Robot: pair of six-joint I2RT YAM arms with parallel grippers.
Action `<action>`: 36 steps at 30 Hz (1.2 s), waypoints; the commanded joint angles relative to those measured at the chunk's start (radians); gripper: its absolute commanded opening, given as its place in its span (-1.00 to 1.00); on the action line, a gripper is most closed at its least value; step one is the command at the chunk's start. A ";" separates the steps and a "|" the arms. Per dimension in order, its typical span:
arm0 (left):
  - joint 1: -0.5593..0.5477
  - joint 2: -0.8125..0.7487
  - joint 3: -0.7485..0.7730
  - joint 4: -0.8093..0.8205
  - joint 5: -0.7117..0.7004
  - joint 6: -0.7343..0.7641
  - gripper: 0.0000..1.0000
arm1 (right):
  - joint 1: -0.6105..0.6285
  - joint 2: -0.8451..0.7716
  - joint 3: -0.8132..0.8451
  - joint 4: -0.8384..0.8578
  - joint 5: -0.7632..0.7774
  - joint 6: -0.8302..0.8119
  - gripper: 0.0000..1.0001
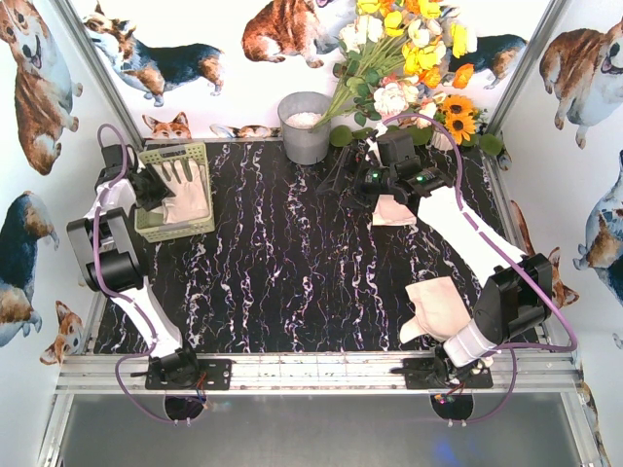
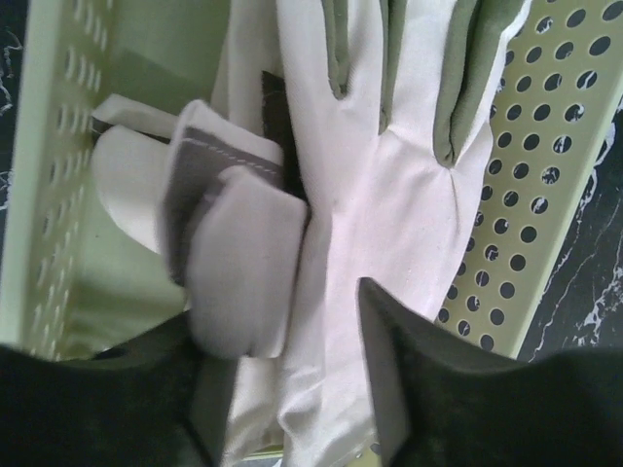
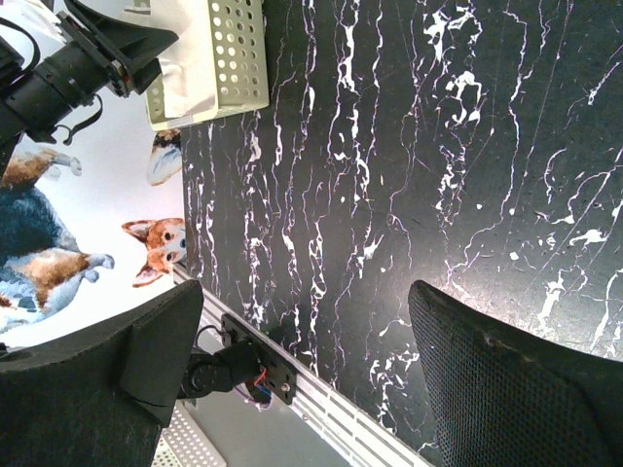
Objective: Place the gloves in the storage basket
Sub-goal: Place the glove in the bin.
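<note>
We count two gloves (image 1: 394, 211) (image 1: 438, 306) on the table (image 1: 292, 272), toward the far edge and near-right corner, at least two in the basket (image 1: 180, 150), left gripper (image 2: 292, 341) mostly closed, right gripper (image 3: 307, 311) wide, both empty

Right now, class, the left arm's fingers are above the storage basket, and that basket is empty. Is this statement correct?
Not quite. The storage basket is not empty: it holds gloves, one lying flat and another folded beside it. The left wrist view shows this. The left arm's fingers are indeed above the basket.
</note>
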 commanded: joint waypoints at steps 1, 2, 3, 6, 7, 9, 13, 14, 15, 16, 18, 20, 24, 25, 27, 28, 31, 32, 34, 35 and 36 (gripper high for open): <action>0.004 -0.021 0.003 0.009 -0.039 0.004 -0.45 | -0.005 -0.019 0.041 0.018 -0.011 -0.018 0.76; 0.004 -0.014 0.003 0.011 -0.032 0.001 -0.55 | -0.006 -0.019 0.040 0.018 -0.011 -0.018 0.76; 0.004 -0.005 0.003 0.015 -0.024 -0.003 -0.64 | -0.006 -0.019 0.040 0.018 -0.011 -0.018 0.76; 0.001 0.012 0.001 0.023 -0.015 -0.006 -0.82 | -0.006 -0.019 0.042 0.017 -0.011 -0.020 0.76; 0.001 0.019 -0.002 0.028 -0.007 -0.007 -0.85 | -0.006 -0.018 0.044 0.015 -0.011 -0.021 0.76; -0.001 0.035 0.006 0.038 0.019 -0.007 -0.89 | -0.006 -0.017 0.047 0.011 -0.013 -0.023 0.76; -0.015 0.077 0.040 0.023 0.047 0.009 -0.91 | -0.006 -0.012 0.055 0.004 -0.018 -0.026 0.76; -0.017 0.087 0.048 0.020 0.053 0.012 -0.92 | -0.006 -0.011 0.057 0.003 -0.020 -0.027 0.76; -0.020 0.096 0.055 0.015 0.057 0.015 -0.93 | -0.006 -0.010 0.059 0.001 -0.019 -0.028 0.76; -0.022 0.105 0.060 0.011 0.056 0.017 -0.92 | -0.006 -0.010 0.062 -0.002 -0.018 -0.029 0.76; -0.024 0.108 0.064 0.008 0.048 0.020 -0.93 | -0.006 -0.013 0.065 -0.009 -0.015 -0.032 0.76; -0.024 0.101 0.064 0.005 0.030 0.022 -0.88 | -0.006 -0.017 0.063 -0.014 -0.007 -0.032 0.76; -0.024 0.073 0.069 -0.006 0.009 0.041 -0.64 | -0.006 -0.013 0.070 -0.033 0.002 -0.036 0.76; -0.024 0.066 0.074 -0.019 0.000 0.051 -0.53 | -0.006 -0.011 0.078 -0.043 0.005 -0.040 0.76; -0.025 0.045 0.093 -0.062 -0.019 0.076 -0.35 | -0.006 -0.010 0.091 -0.061 0.020 -0.051 0.76; -0.025 0.032 0.099 -0.082 -0.030 0.087 -0.27 | -0.006 -0.013 0.099 -0.074 0.032 -0.061 0.76; -0.025 -0.012 0.108 -0.131 -0.062 0.107 -0.13 | -0.006 -0.033 0.121 -0.112 0.089 -0.094 0.76; -0.024 -0.025 0.109 -0.139 -0.075 0.107 -0.08 | -0.006 -0.046 0.117 -0.113 0.107 -0.100 0.76; -0.024 -0.055 0.109 -0.142 -0.097 0.102 0.04 | -0.006 -0.068 0.108 -0.113 0.140 -0.107 0.76; -0.025 -0.067 0.108 -0.142 -0.107 0.099 0.09 | -0.006 -0.077 0.106 -0.115 0.146 -0.111 0.76; -0.025 -0.082 0.105 -0.141 -0.116 0.095 0.19 | -0.006 -0.085 0.104 -0.118 0.151 -0.114 0.76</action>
